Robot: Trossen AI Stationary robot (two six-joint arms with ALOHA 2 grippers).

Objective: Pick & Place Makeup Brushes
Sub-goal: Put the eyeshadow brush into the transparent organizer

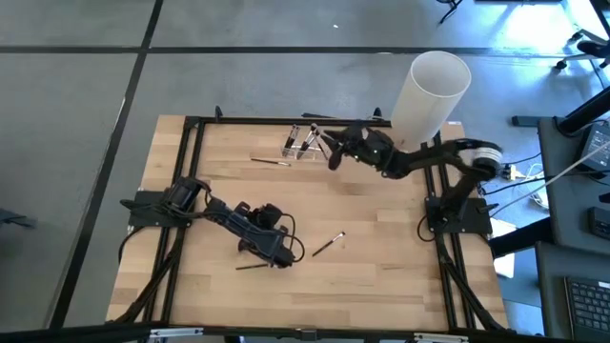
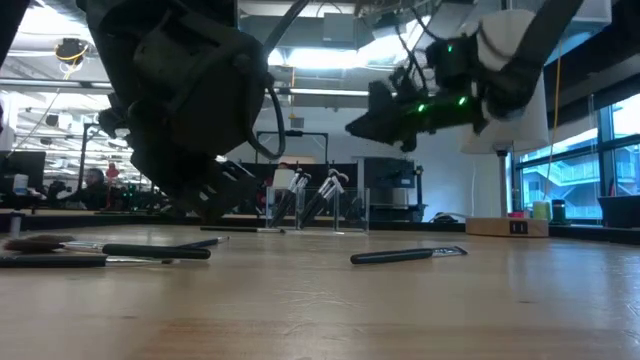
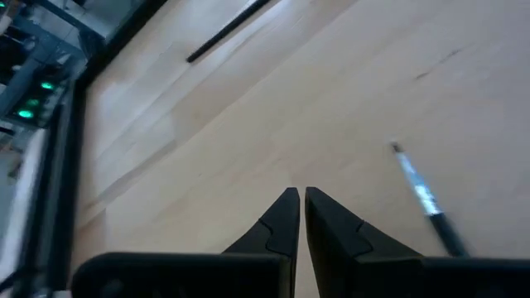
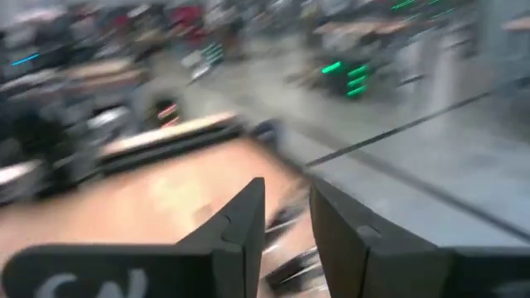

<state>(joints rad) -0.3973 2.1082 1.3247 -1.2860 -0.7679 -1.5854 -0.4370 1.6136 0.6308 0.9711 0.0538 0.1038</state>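
Clear holder at the bench's far edge takes the brushes, so the right claw hangs just beside it, fingers parted, prob. empty. Left claw rests pinched shut w/ nothing in it near loose brushes, likely next up.

Your left arm lies low over the near middle of the table, its left gripper pressed shut, fingertips almost touching. Your right arm reaches in from the right side toward the far edge, raised, its right gripper slightly parted.
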